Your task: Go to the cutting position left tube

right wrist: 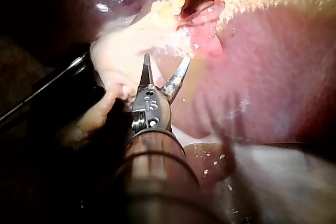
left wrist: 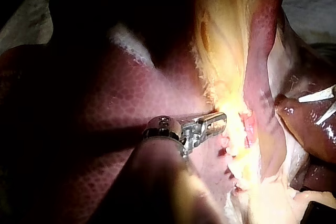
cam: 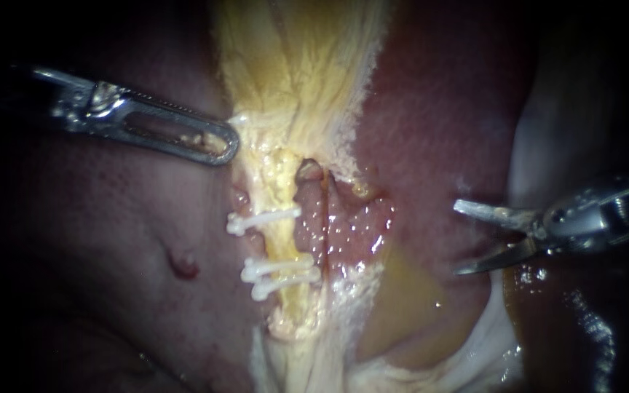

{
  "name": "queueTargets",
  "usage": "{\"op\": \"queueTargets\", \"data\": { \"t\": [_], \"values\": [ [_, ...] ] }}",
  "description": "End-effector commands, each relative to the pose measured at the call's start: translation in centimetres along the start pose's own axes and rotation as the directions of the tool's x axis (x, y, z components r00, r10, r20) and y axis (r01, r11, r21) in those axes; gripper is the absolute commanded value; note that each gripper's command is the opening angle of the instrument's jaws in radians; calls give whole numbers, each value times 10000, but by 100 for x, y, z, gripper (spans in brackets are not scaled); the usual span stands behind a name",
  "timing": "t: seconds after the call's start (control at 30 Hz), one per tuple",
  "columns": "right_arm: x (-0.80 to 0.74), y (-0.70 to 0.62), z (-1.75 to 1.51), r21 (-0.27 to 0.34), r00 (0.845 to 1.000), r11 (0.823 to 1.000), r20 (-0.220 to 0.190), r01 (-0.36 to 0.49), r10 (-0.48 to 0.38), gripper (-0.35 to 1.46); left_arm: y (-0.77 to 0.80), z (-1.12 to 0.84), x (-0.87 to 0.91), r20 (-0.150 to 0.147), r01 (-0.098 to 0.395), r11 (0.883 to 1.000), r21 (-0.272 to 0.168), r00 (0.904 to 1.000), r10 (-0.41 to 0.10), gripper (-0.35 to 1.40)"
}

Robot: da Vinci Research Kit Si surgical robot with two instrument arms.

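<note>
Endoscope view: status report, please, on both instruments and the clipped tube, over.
Right instrument, silver, blade-tipped: jaws open, apart from pale yellow tube. Three white clips on it. Left instrument at edge of yellow tissue. No instrument in the way.

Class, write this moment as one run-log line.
right instrument: jaws open, clear of tube | tube: three clips | left instrument: at yellow tissue
</note>
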Motion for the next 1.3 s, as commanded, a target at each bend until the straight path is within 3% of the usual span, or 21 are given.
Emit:
{"op": "queueTargets", "data": {
  "t": [0.03, 0.37, 0.57, 0.7, 0.97, 1.3],
  "values": [
    [0, -2, 5, 121, 10000, 9999, -2, -54, 54, 144, -1, 0, 0, 4, 0, 10000, -10, 10000, 0, -35],
    [-1, -18, 67, 1079, 9981, 9924, -100, -593, 608, 144, -2, 5, 0, 21, 7, 10000, -34, 10000, -6, -35],
    [9, -23, 106, 1560, 9975, 9863, -357, -539, 602, 144, -4, 6, -2, 49, 19, 10000, -23, 10000, -19, -35],
    [17, -22, 116, 1970, 9947, 9776, -557, -744, 869, 144, -5, 12, -5, 60, -26, 10000, -35, 10000, 26, -35],
    [24, -20, 139, 2389, 9913, 9657, -574, -1019, 1188, 144, -6, 16, -10, 70, -57, 10000, -47, 10000, 58, -35],
    [12, -9, 169, 2531, 9906, 9609, -487, -1119, 1282, 144, -9, 15, -10, 92, -48, 10000, -78, 9999, 49, -35]
  ]
}}
